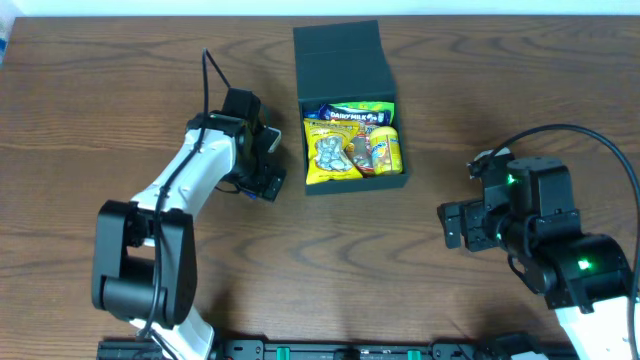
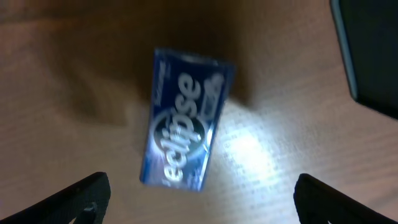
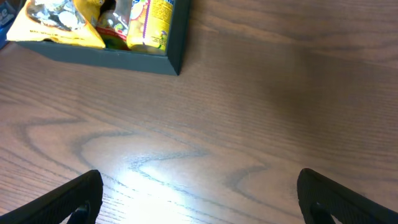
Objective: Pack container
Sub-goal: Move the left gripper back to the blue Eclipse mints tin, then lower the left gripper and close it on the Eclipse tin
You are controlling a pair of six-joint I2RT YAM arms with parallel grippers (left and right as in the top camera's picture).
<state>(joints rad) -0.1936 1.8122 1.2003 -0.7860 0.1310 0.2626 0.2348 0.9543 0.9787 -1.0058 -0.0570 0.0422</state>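
Observation:
The container (image 1: 355, 186) is a dark green square box at the table's top middle, its flap lid (image 1: 340, 55) standing open at the back. Inside lie a yellow bag (image 1: 332, 155), a Dairy Milk bar (image 1: 350, 115) and a yellow tube (image 1: 386, 150). My left gripper (image 1: 262, 168) hovers just left of the box, open. In the left wrist view a blue Eclipse pack (image 2: 185, 127) lies flat on the wood ahead of the left gripper (image 2: 200, 196), untouched. My right gripper (image 1: 455, 225) is open over bare wood, right of the box and nearer the front edge, with nothing between its jaws (image 3: 200, 190).
The container's corner (image 2: 373, 56) shows at the upper right of the left wrist view, and its near corner (image 3: 124, 59) at the upper left of the right wrist view. Black cables trail from both arms. The table is dark wood.

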